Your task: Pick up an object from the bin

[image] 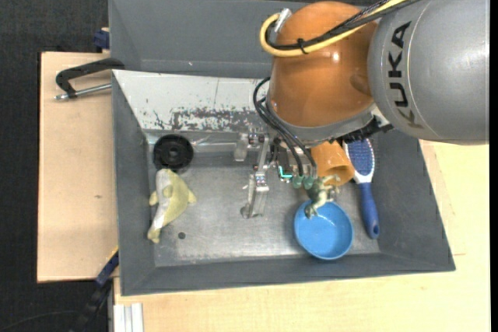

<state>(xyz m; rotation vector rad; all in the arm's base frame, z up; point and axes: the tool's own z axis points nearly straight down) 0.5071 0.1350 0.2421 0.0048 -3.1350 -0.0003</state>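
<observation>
Blue round plastic bowl [323, 233], opening upward, is found at the near right of the grey metal bin [132, 190], beside the metal gripper [254, 202] over bare floor; whether the gripper is open cannot be told. One orange cup [333, 159] and one small green piece [306, 184] are crowded behind the bowl, one blue brush [364, 183] alongside, handle toward the near wall. One black disc [172, 152] and one pale yellow limp toy [167, 202] are seen at the left.

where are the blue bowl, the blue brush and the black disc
blue bowl [327, 239], camera view, on its inner floor
blue brush [369, 210], camera view, on its handle
black disc [172, 152], camera view, on its middle
</observation>
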